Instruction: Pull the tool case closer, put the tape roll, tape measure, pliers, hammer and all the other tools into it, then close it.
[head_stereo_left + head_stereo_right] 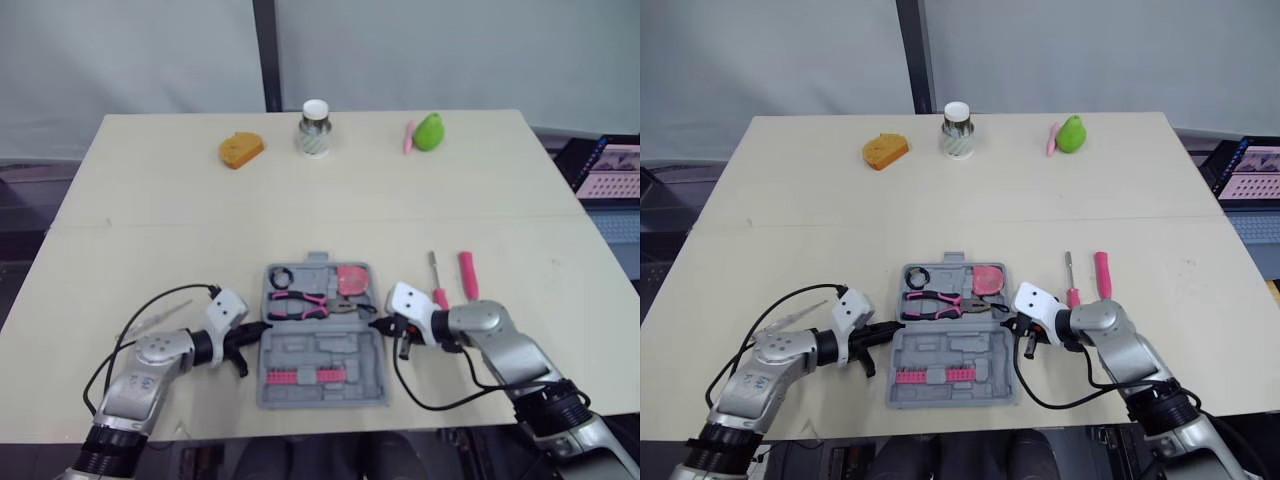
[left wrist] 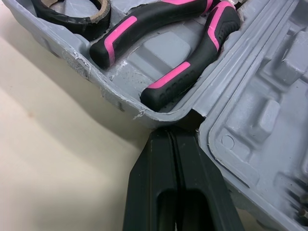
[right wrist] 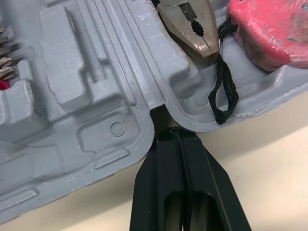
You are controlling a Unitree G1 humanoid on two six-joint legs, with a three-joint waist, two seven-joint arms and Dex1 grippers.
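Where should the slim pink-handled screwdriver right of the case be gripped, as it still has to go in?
Take the screwdriver by its pink handle, from above, closing across its width: it lies flat on the table, shaft pointing away from the robot, and the handle is the thicker part.

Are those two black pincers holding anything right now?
No. Both the left pincer and right pincer are shut empty, tips at the hinge ends of the tool case.
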